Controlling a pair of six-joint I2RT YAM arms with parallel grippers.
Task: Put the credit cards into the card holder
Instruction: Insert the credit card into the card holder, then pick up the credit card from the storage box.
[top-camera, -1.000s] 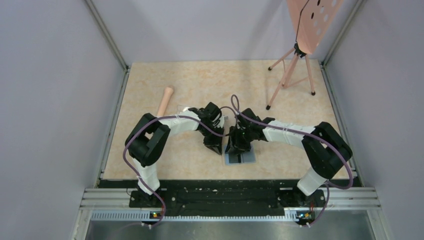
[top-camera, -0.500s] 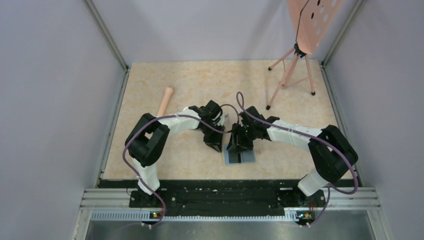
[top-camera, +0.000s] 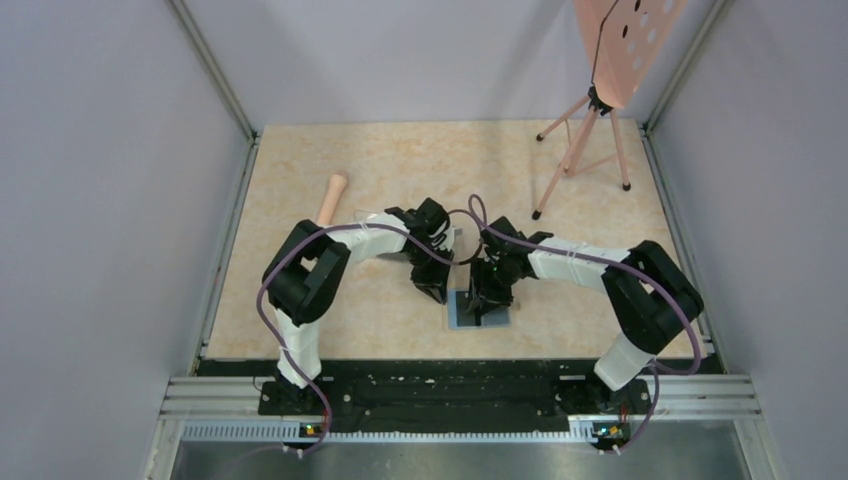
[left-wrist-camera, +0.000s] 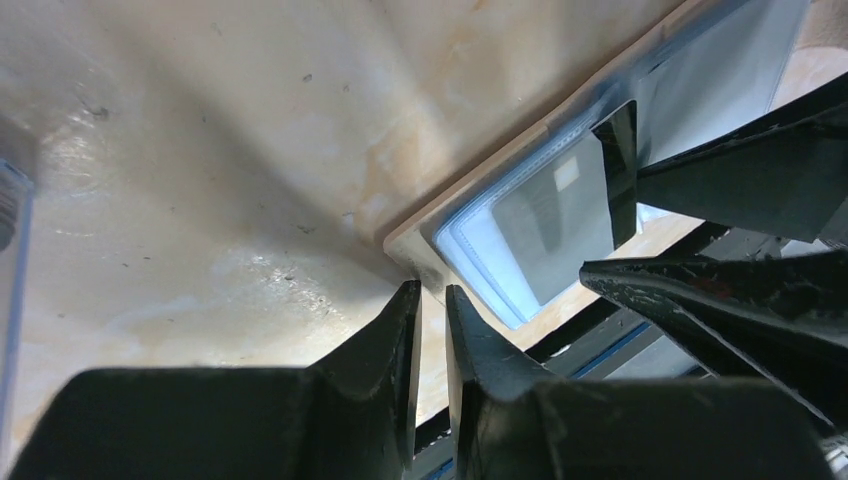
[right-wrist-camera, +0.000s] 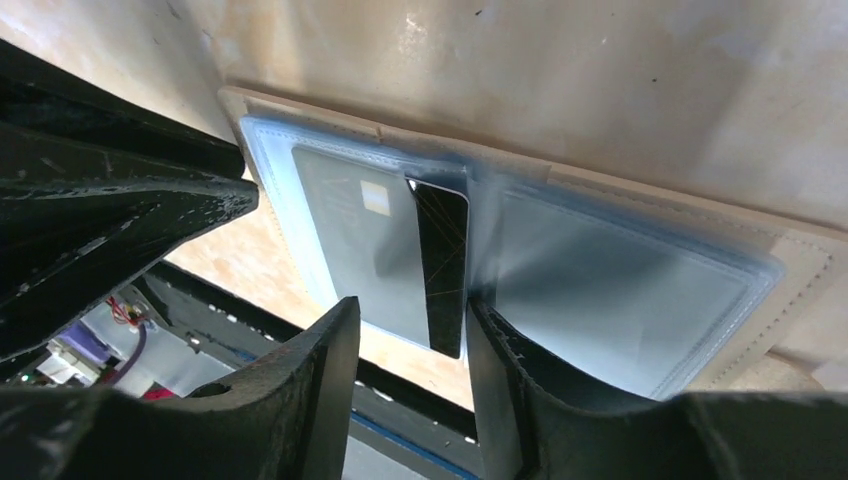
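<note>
1. The holder lies open and flat on the bench between the two arms, near the front edge. Its grey-blue inside faces up, so the pockets are within reach of both tools.
2. One card sits partway in the clear pocket on the left tool's side. Most of it shows dimly under the film, and a black strip beside the centre fold is uncovered.
3. The right tool has its jaws apart, straddling the near end of that strip without clamping it. One finger rests against the card's exposed long edge, which looks like a stance for nudging it sideways into the pocket.
4. The left tool has its jaws almost together, with only a slit between them, and its tips are at the holder's corner. I cannot tell whether they nip the edge or just press on it. Either way, the likely purpose is to anchor the holder so the push does not slide it.
5. The insertion looks nearly finished and probably needs one short sideways push. The risks are the film snagging the card's edge or the holder skidding.
6. No other card is in view.
</note>
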